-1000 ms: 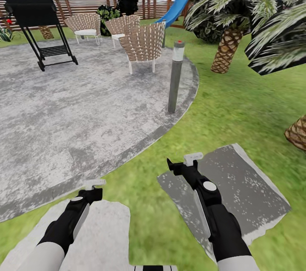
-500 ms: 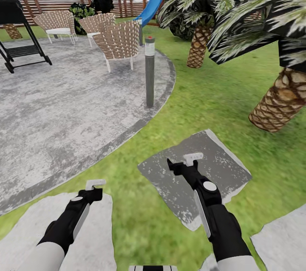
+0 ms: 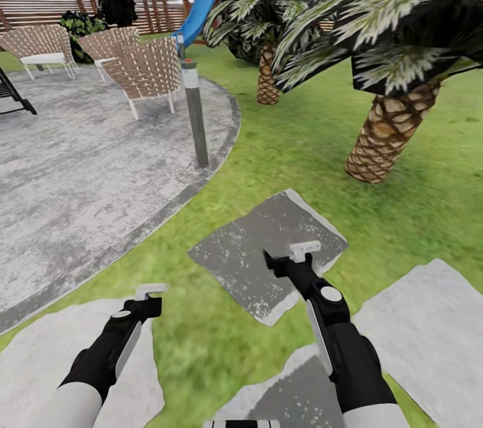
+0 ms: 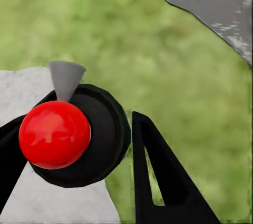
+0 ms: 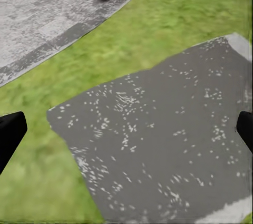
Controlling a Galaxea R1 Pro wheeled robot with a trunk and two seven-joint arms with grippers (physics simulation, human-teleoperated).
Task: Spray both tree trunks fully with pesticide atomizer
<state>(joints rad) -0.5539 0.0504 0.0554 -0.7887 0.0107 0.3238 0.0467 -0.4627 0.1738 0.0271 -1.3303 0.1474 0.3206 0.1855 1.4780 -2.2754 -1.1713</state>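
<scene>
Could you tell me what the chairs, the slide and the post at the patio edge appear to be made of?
The chairs look like woven wicker or rattan: a tan criss-cross lattice on thin pale legs. The slide seems moulded plastic, a smooth, uniform blue chute. The post looks like matte grey metal with a pale band and red cap, probably a garden light, though the render leaves that open.

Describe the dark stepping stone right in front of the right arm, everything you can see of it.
The dark stepping stone is a flat, irregular four-sided slab, charcoal grey with white speckling and a paler worn edge. It lies flush in the green lawn, grass on all visible sides, apart from the curved paved patio and the lighter slabs nearby. The right end effector hangs above its near part; in the right wrist view the slab lies below the spread fingertips.
</scene>
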